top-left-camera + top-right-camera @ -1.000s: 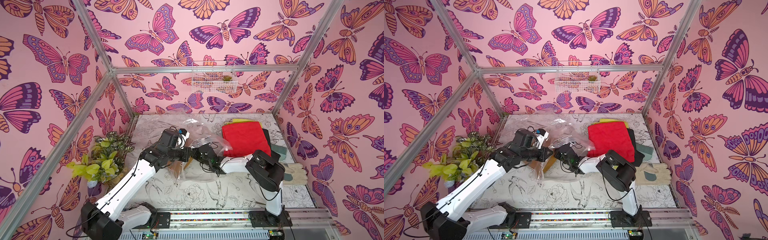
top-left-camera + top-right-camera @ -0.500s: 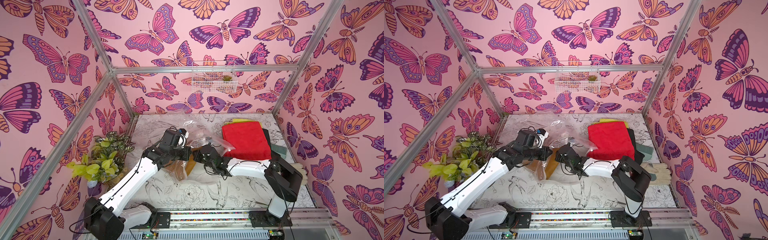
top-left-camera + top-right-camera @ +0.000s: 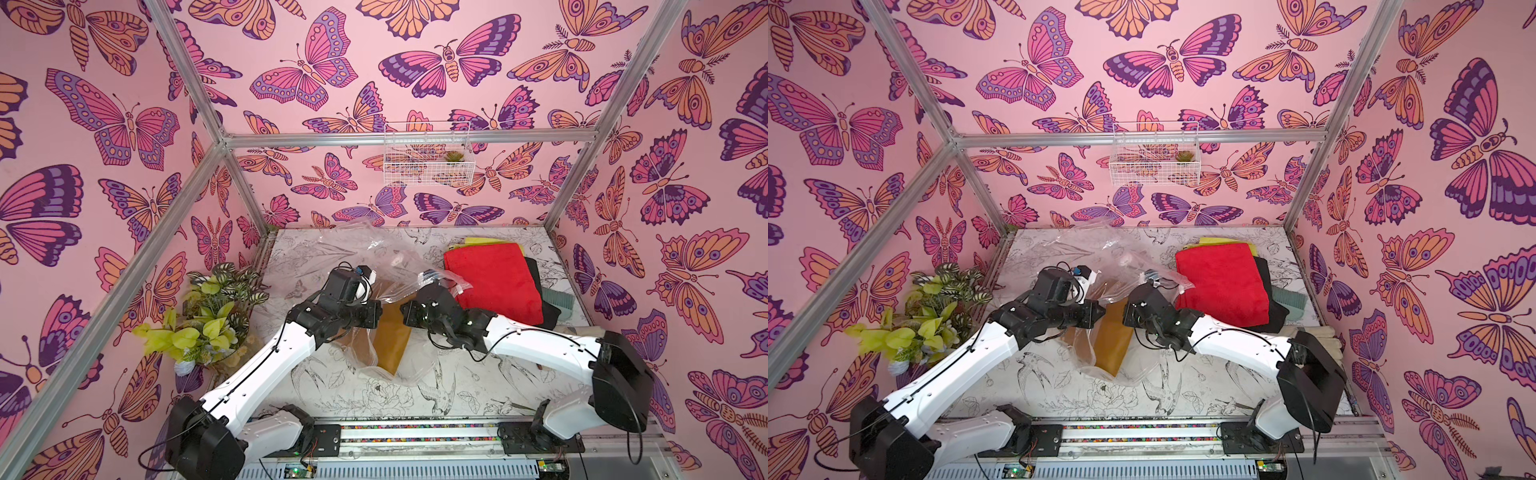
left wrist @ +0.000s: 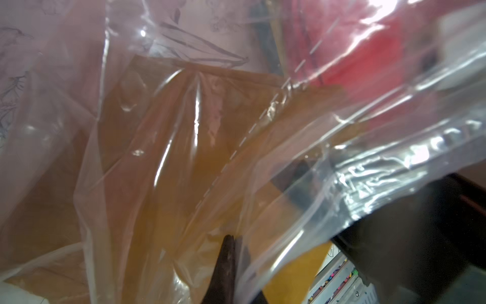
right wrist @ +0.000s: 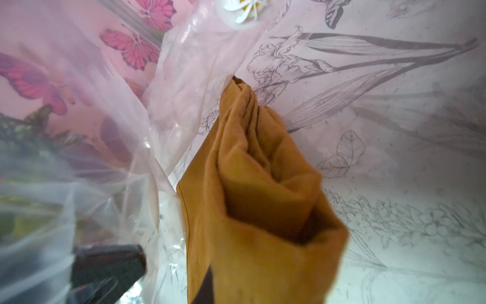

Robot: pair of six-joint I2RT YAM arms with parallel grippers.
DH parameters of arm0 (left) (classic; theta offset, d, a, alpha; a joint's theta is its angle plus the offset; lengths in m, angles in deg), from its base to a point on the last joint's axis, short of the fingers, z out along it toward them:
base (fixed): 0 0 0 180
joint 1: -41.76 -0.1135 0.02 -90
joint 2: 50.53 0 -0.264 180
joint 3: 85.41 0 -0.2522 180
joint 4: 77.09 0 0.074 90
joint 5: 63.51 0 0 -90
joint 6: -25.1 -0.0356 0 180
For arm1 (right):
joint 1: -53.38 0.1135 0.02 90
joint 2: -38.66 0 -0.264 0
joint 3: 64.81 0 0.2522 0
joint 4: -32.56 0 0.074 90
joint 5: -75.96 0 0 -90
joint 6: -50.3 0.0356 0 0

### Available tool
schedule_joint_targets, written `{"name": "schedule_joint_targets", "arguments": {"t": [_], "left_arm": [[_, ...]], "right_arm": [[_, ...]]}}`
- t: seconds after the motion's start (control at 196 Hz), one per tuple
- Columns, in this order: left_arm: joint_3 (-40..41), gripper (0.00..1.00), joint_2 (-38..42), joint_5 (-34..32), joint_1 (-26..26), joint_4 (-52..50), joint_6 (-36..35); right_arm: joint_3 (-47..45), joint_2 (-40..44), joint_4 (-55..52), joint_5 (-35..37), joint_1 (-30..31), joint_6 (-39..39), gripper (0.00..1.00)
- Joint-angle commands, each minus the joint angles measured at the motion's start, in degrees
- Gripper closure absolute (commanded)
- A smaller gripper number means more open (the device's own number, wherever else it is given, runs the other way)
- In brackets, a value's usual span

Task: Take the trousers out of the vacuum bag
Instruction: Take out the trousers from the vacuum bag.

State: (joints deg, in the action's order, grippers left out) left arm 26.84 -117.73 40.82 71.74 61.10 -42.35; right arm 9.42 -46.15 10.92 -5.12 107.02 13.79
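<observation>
The vacuum bag (image 3: 365,253) lies crumpled and transparent at the table's middle back, and its white valve cap (image 5: 246,10) shows in the right wrist view. My left gripper (image 3: 374,312) is shut on a fold of the bag's plastic (image 4: 263,184). Facing it, my right gripper (image 3: 405,311) is shut on the mustard brown trousers (image 3: 390,340), whose bunched cloth (image 5: 257,200) hides the fingers. They slope down toward the front, partly under plastic. More trousers are stacked at the back right: red (image 3: 494,282) on top, with yellow (image 3: 490,242), black (image 3: 540,299) and teal (image 3: 559,297) edges showing.
A leafy potted plant (image 3: 208,316) stands at the table's left edge. Pale work gloves (image 3: 1320,336) lie at the right, behind my right arm's elbow. A white wire basket (image 3: 428,153) hangs on the back wall. The arms' base rail (image 3: 415,432) runs along the front.
My right arm has drawn back, its elbow swinging right and toward the front. More of the mustard brown trousers now shows outside the bag. My left gripper has kept its hold.
</observation>
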Motion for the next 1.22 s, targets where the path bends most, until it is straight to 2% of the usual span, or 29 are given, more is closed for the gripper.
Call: {"name": "schedule_joint_targets", "arguments": {"t": [0.0,0.53,0.637,0.974,1.219], "left_arm": [[2.0,1.00,-0.2,-0.2,0.1,1.0,1.2],[-4.3,1.00,-5.1,-1.6,2.8,2.1,1.6],[-6.4,1.00,-8.3,-1.5,4.1,2.1,1.8],[-11.6,1.00,-10.6,-3.8,5.6,1.8,1.0],[-10.9,1.00,-14.5,-5.6,5.6,1.7,0.6]], "right_arm": [[4.5,4.4,-3.2,-0.9,-0.9,-1.3,1.00],[4.6,13.0,-13.7,-0.9,-0.7,-3.7,1.00],[4.0,13.2,-14.2,-0.8,-0.7,-3.9,1.00],[0.9,12.3,-12.3,0.3,1.8,-4.2,1.00],[5.7,13.3,-18.9,4.2,3.4,-8.6,1.00]]}}
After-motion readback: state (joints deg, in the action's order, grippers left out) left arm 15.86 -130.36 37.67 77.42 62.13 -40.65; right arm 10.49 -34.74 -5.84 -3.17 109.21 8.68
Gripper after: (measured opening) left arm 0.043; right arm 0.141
